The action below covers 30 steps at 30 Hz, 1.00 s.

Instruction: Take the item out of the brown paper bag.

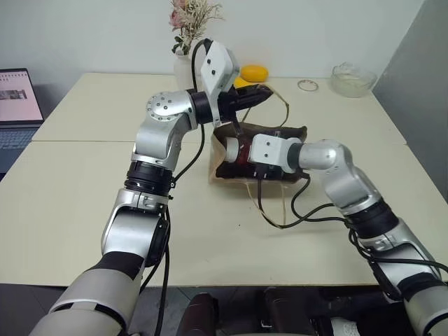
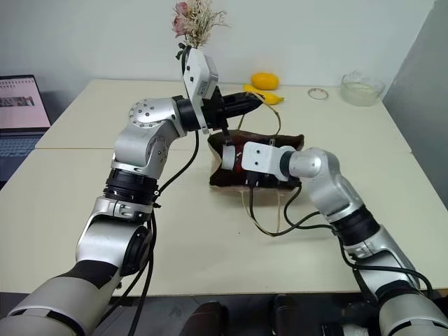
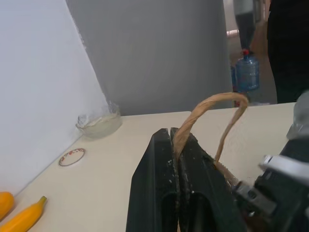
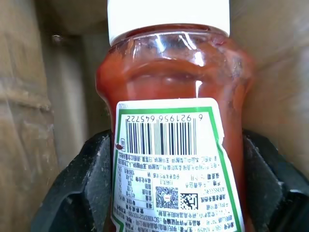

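The item, a small red sauce bottle with a white cap and a printed label, was located inside the brown paper bag, which lay crumpled on the bench with its mouth turned upward. The bottle was judged to be rigid plastic, smooth and somewhat slippery where glossy, and moderately heavy for its size if full. The labelled belly was judged the best place to take hold, since the paper label offers more friction than the bare shoulder near the cap. The bag was judged light, soft and easily dragged along with its contents, so restraint at its handle was considered necessary.

The right pincer was seen reaching into the bag mouth, with its two black fingers set wide apart, one on each side of the bottle's labelled belly. The fingers appeared to be in contact with the bottle; the grip was therefore read as clamped on the item. The bottle was not yet clear of the bag, as paper walls were seen on both sides of it.

The left pincer was held above the bag, its fingers pressed together on a pale cord handle, whose loop rose past the fingertips. A bowl and yellow fruit stood beyond the bag, well apart from it.
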Motion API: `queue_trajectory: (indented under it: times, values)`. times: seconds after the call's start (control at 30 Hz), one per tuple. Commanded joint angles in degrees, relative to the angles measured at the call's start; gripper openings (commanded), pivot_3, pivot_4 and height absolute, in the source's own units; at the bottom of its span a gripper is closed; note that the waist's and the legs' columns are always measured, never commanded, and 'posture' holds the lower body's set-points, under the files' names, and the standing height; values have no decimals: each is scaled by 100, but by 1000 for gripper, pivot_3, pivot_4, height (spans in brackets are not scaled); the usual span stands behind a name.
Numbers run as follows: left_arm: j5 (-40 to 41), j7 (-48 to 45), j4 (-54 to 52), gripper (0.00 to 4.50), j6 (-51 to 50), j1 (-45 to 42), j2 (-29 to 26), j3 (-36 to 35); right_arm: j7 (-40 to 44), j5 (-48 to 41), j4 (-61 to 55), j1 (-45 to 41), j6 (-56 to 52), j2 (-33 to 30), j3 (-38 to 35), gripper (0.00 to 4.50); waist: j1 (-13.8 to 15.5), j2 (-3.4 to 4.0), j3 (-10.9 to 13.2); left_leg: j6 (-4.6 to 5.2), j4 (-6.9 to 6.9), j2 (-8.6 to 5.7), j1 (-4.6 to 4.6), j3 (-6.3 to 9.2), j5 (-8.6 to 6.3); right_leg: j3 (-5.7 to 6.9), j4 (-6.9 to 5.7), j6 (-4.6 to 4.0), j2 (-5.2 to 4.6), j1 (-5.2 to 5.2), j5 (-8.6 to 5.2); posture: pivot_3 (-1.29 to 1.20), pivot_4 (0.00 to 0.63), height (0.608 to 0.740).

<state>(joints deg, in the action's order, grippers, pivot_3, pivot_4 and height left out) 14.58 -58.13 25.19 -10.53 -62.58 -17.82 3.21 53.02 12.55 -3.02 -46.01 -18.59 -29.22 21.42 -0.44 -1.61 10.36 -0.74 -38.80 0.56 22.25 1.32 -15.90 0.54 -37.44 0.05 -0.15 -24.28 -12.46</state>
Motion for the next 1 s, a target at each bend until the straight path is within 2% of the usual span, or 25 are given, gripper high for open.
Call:
queue_trajectory:
  times: [0.03, 0.17, 0.47, 0.6, 0.8, 1.0]
  values:
    - [-38, 21, -81, 0, 116, -5, -41, -8, 338, -573, -701, -8, -24, -137, -444, 3143, 2, 0, 0, 0, 0, 0, 0, 0, 0, 0, 1, 2, 0, 0, -1, 0, 150, 740]
    - [-87, 40, -18, 0, 157, 2, -36, 3, 567, -1391, -1269, 71, -295, -211, -934, 3143, 9, 0, 0, 0, 0, 1, 0, 1, 0, 1, -1, 7, 0, 0, -4, 0, 150, 740]
    - [-148, 105, 145, 0, 219, -40, -16, 9, 901, -2307, -2079, 450, -700, -1032, -1576, 3143, 21, 1, 1, 0, -1, 0, -1, 0, 0, 1, 1, 14, -1, 3, -9, 0, 150, 740]
    - [-169, 119, 163, 0, 219, -30, -12, 5, 870, -2576, -2067, 498, -822, -1423, -1985, 3143, 28, 0, 1, 0, 0, 1, 0, 0, 0, 1, 4, 14, 0, 3, -9, 0, 150, 740]
    - [-193, 162, 144, 0, 207, 8, -11, 11, 374, -2447, -1275, 474, -850, -2015, -2781, 3143, 31, 0, 2, 0, -1, 0, 0, -4, 0, -1, 6, 14, -1, 4, -9, 0, 150, 740]
    - [-203, 154, 103, 0, 194, 52, -23, 27, -246, -1701, -269, 1123, -443, -2333, -2619, 3143, 33, 0, 1, 1, 3, 0, 1, -21, 0, -4, 22, 14, -2, 11, -9, 0, 150, 740]
